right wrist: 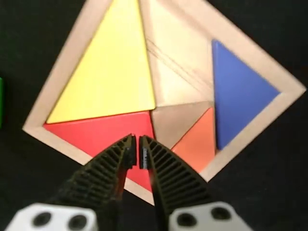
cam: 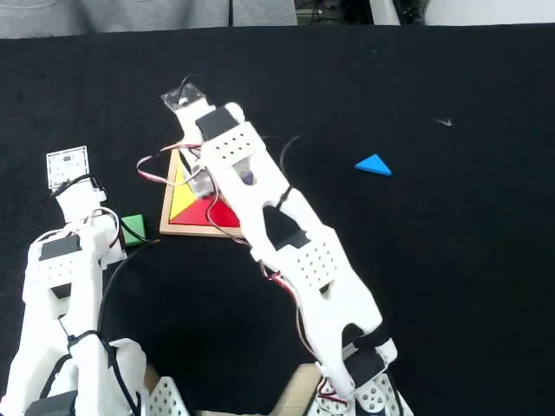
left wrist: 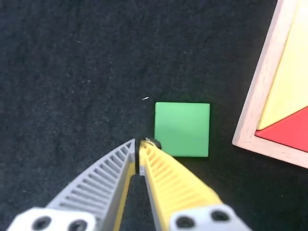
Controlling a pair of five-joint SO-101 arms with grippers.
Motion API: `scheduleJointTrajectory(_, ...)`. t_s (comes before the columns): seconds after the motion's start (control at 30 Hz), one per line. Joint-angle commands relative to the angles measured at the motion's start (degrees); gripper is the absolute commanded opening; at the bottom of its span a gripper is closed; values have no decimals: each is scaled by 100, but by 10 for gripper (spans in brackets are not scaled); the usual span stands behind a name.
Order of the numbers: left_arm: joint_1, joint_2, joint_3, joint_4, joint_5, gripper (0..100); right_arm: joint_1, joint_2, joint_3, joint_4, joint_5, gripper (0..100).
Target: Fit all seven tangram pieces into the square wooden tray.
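Observation:
The square wooden tray [right wrist: 72,53] holds a large yellow triangle [right wrist: 110,72], a red triangle [right wrist: 96,132], a small orange triangle [right wrist: 199,142] and a dark blue triangle [right wrist: 238,91]; bare wood shows in its middle. My right gripper [right wrist: 135,144] hovers shut over the red triangle, nothing held. A green square [left wrist: 182,129] lies on the black table just outside the tray's rim [left wrist: 260,91]. My left gripper [left wrist: 138,144] is shut, its tips at the square's edge. A light blue triangle [cam: 373,165] lies far off to the right of the tray [cam: 186,231].
The black cloth table [cam: 451,277] is open on the right and at the back. The right arm [cam: 295,251] stretches diagonally over the tray; the left arm [cam: 61,277] stands at the near left beside the green square [cam: 133,230].

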Motion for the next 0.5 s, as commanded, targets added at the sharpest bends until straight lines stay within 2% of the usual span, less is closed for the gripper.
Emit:
scheduleJointTrajectory(0.0, -31, -141, -84, -44, 35, 30, 26, -101, -470, 44, 26, 11)
scheduleJointTrajectory(0.27, -31, -141, -75, -44, 35, 30, 299, 303, -725, -774, 79, 11)
scheduleJointTrajectory(0.47, -31, -141, -84, -44, 26, 30, 484, 699, -787, -633, 88, 11)
